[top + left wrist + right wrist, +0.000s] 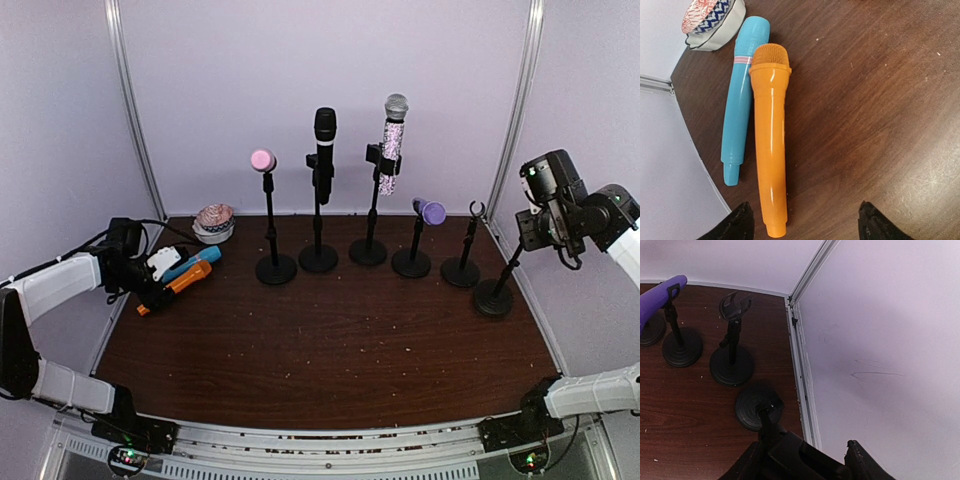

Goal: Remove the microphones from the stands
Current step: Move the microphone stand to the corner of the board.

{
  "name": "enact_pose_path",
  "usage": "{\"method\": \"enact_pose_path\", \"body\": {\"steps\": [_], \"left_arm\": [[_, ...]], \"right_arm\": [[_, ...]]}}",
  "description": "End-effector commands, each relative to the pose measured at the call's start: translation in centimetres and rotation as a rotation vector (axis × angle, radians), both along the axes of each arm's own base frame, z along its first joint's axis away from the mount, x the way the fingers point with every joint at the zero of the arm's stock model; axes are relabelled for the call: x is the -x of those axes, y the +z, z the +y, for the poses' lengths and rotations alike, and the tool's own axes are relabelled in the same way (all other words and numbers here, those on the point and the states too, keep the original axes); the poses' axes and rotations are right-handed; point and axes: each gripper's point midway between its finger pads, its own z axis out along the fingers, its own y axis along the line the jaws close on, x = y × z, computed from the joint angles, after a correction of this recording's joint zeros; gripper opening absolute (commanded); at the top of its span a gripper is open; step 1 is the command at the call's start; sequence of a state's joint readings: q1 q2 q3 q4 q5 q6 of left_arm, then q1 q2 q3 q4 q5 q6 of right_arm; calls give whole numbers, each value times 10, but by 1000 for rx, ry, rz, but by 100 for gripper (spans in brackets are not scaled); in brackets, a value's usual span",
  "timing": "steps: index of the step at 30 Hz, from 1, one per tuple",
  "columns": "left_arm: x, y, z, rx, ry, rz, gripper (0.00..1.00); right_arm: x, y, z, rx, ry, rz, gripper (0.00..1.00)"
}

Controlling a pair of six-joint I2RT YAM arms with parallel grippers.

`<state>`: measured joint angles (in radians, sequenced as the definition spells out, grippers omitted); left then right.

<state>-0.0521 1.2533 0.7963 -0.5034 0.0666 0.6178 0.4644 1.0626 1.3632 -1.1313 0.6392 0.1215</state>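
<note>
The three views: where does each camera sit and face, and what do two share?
Top external: above and behind the bases, facing the back wall; left arm, right arm show.
Left wrist: looks down on the orange microphone and blue microphone; own fingertips show.
Right wrist: faces the right back corner, purple microphone, empty stand; own fingers show.
Shared: top and left wrist, the orange microphone.

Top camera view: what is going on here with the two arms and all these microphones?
The left gripper stands open over an orange plastic toy microphone, which lies on the dark wooden table beside a blue plastic microphone. The right gripper seems to grip the top of the rightmost black stand, which leans and holds no microphone.
</note>
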Motion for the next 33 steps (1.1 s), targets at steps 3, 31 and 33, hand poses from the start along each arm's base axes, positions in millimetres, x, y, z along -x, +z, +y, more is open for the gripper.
{"method": "enact_pose_path", "body": {"steps": [3,31,33], "left_arm": [[-6,14,-1,24,9,-39,84],[-4,18,-7,57,1,-29,93],[-4,18,-7,56,0,-28,93]], "right_arm": [[-24,-10,1,-45,-3,-15,51],[-13,41,-23,-113,-101,-209,84],[-11,45,-20,-141,-88,-221,83]]}}
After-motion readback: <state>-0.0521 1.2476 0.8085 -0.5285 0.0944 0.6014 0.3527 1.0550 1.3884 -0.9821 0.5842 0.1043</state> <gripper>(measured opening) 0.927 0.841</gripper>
